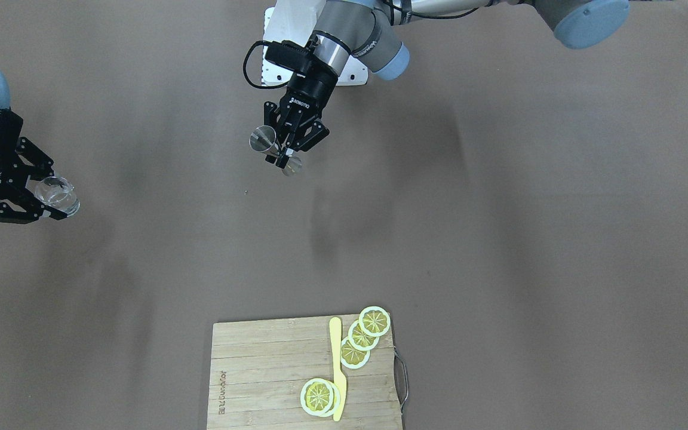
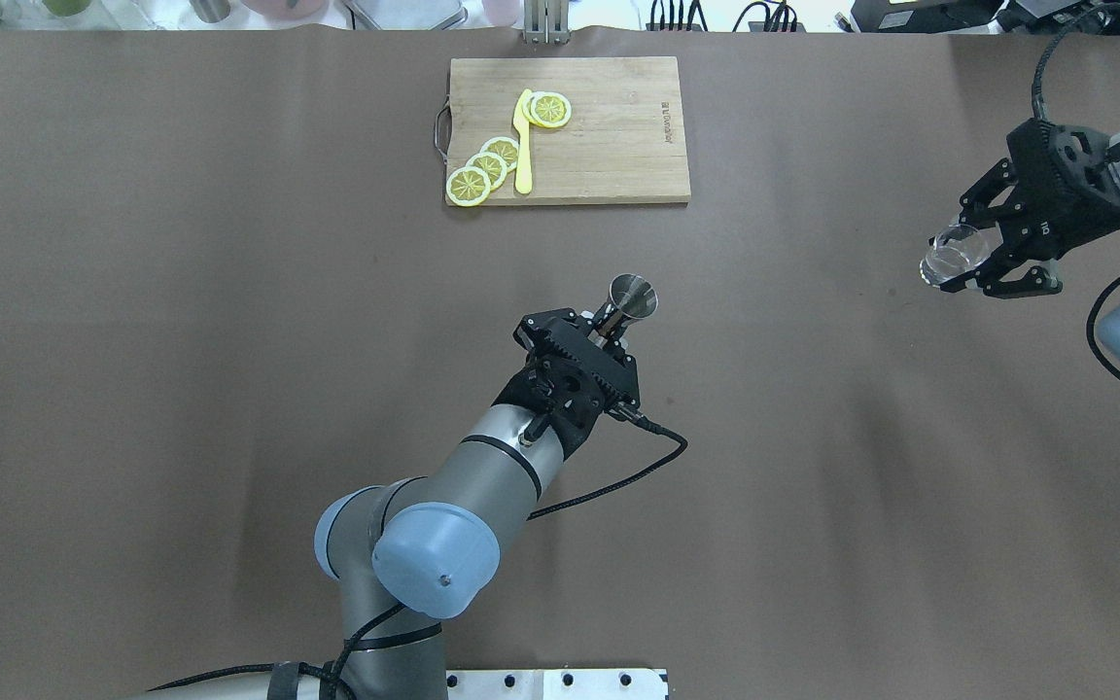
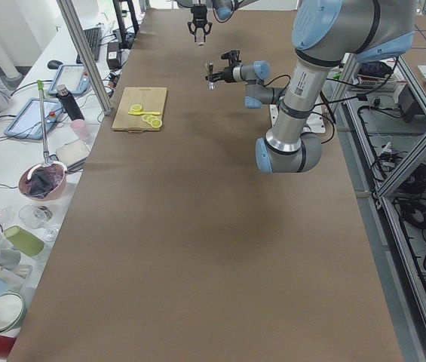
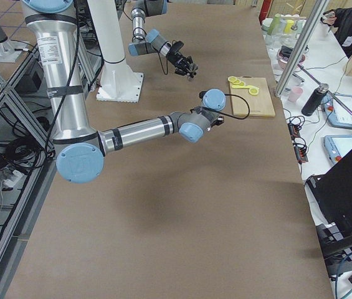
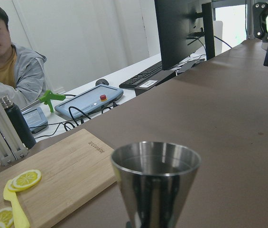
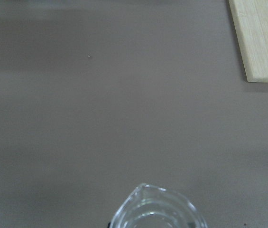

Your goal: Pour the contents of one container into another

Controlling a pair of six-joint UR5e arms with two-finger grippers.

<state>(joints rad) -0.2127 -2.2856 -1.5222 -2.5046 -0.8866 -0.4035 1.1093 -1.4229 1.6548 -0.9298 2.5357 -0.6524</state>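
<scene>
A steel double-cone jigger (image 2: 634, 295) is held above mid-table by its waist, with my left gripper (image 2: 612, 329) shut on it. From the front, the jigger (image 1: 264, 141) lies tilted in that gripper (image 1: 283, 156). Its open cup (image 5: 155, 175) fills the bottom of the left wrist view. A clear glass (image 2: 952, 255) hangs at the table's right side, my right gripper (image 2: 970, 262) shut on it. The glass (image 1: 57, 196) and right gripper (image 1: 51, 200) show at the front view's left edge. The glass rim (image 6: 155, 209) shows low in the right wrist view. The two containers are far apart.
A wooden cutting board (image 2: 609, 136) lies at the table's far edge, with several lemon slices (image 2: 487, 165) and a yellow knife (image 2: 523, 146) on it. Brown table cover (image 2: 229, 340) stretches between and around the arms. A person and desk gear sit beyond the far edge.
</scene>
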